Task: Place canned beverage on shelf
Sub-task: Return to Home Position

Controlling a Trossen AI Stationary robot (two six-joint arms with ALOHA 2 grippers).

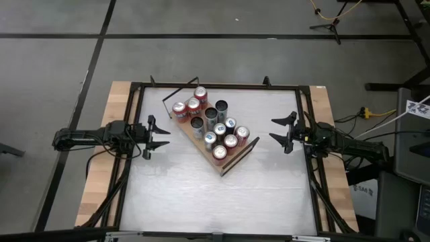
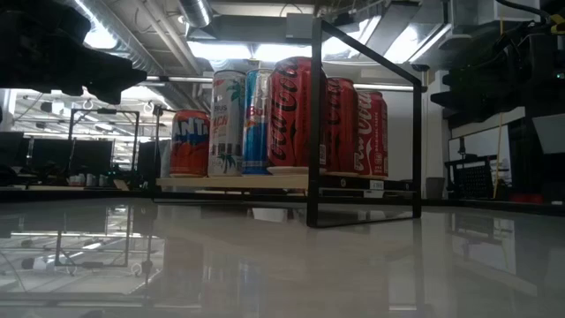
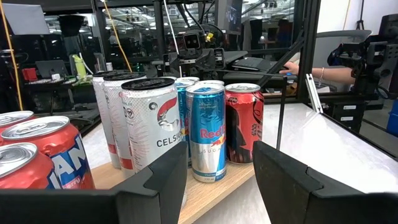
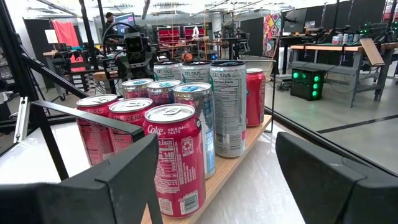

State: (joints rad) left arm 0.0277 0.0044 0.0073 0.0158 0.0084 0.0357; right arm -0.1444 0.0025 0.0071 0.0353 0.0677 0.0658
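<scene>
The shelf lies near the middle of the white tabletop, turned at a slant to the table's edges, with a black wire rail at each end. Upright cans stand on it in tight rows. At the end nearer the table's far side are three red Fanta cans. Next to them come tall white Celsius cans, then blue-and-silver Red Bull cans. At the other end stand the red cola cans: one Coke can marked original taste, and Coke Zero cans beside it.

The left gripper hovers over the left part of the table, well apart from the shelf and pointing toward it. Its claw is partly open with nothing between the fingers. The right gripper hovers over the right part of the table, also apart from the shelf and facing it. Its fingers are spread and hold nothing.

In the left wrist view, a person's forearm shows beyond the far side of the table, in the room behind.
</scene>
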